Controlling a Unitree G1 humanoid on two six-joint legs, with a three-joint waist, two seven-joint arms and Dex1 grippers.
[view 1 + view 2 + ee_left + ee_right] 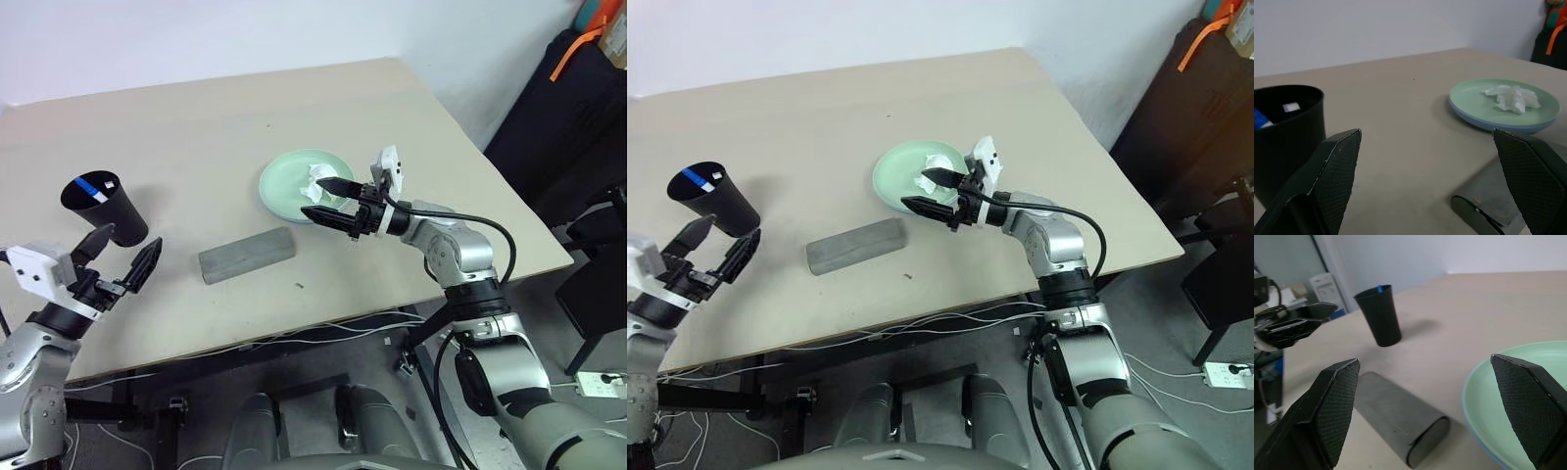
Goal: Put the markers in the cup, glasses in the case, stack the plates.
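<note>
Beige counter (196,127) fills my feed. Right end effector (328,201) gapes empty over the stacked plates (289,186), tissue (318,178) on top; left end effector (122,257) gapes near the cup (108,211). Closed case (247,255) looks light, stiff; I'd grip its middle.

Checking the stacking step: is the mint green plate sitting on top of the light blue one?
Yes, the green plate rests on the blue plate, whose rim shows beneath it.
</note>
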